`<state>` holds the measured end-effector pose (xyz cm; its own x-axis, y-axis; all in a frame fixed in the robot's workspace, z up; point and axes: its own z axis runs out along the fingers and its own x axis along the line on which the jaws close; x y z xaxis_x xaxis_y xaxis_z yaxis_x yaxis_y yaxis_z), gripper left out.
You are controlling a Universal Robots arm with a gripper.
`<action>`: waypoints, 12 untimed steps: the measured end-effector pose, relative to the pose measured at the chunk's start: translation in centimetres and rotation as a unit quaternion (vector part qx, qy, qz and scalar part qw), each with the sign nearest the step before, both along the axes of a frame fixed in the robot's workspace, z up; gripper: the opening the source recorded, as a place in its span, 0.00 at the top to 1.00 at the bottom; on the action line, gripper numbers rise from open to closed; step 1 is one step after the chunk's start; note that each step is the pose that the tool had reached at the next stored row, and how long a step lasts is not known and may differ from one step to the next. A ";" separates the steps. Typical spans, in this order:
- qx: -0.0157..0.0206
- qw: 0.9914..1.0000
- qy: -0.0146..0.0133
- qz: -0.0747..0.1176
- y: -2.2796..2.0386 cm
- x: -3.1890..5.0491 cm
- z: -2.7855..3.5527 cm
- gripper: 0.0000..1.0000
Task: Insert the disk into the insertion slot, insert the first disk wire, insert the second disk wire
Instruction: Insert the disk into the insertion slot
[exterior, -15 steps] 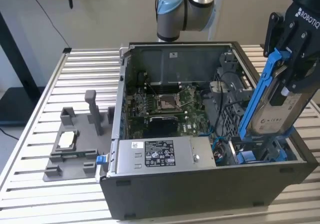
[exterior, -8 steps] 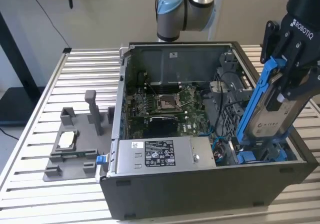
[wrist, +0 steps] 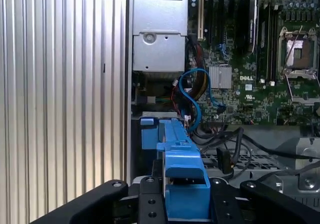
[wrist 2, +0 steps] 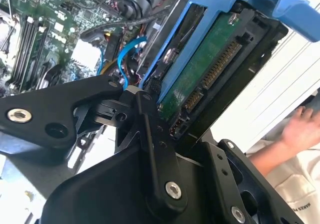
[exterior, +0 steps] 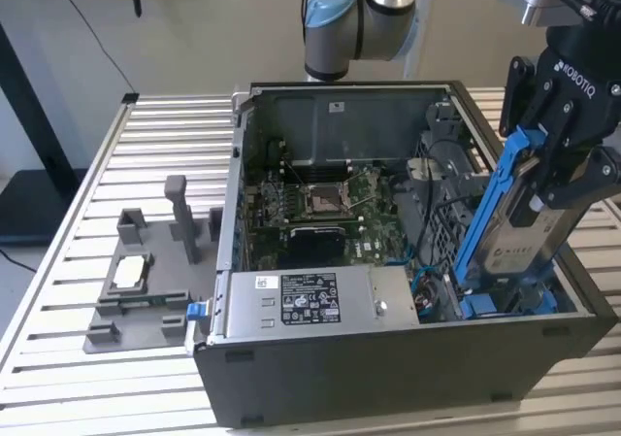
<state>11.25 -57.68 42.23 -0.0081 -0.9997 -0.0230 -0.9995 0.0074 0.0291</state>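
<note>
Blue-framed disk [exterior: 532, 224] | pinched in tool [exterior: 548, 159] | tilted, lower edge at insertion slot [exterior: 505, 300] | case wall [exterior: 579, 298] close

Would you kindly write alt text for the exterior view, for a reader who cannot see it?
A black robot claw grips a silver-grey hard drive in a bright blue plastic carrier, tilted steeply with its lower end inside an open dark grey computer case on a slatted metal table.

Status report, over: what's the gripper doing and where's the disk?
Gripper shut on the disk. Disk tilted, lower end at the insertion slot, not seated. Blue cable loose near the slot.
</note>
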 end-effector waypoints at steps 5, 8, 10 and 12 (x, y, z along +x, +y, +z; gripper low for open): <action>0.003 1.000 0.000 0.000 0.02 0.00 -0.53 0.68; 0.004 1.000 0.000 0.000 0.04 0.00 -0.75 0.68; 0.005 1.000 0.000 0.000 0.04 0.00 -0.89 0.68; 0.005 1.000 0.000 0.000 0.04 0.00 -1.01 0.68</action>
